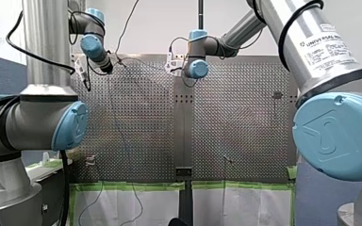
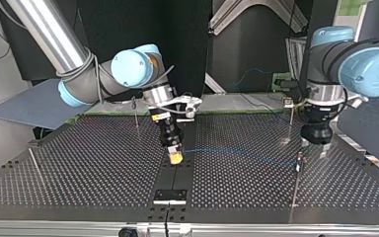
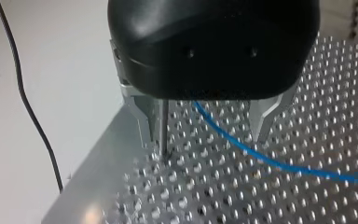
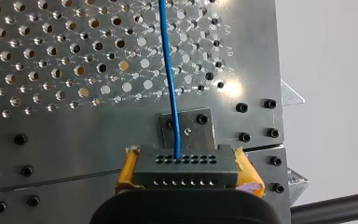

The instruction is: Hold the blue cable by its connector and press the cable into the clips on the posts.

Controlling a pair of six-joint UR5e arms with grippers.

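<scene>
Blue cable [image 2: 237, 154] runs toward 3 o'clock in the top view from the connector [image 4: 186, 161], which is clamped in my right gripper [image 4: 188, 174]. My left gripper [image 3: 207, 140], fingers apart, straddles it beside a post [image 3: 164, 135]. Next, I judge, a careful press down there.

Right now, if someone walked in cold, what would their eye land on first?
The thin blue cable strung across the perforated metal table, between the two grippers at the top view's middle and right. My right gripper, yellow-padded, clamps the cable's dark grey holed connector block; my left gripper, black with metal fingers, stands open astride the cable.
</scene>
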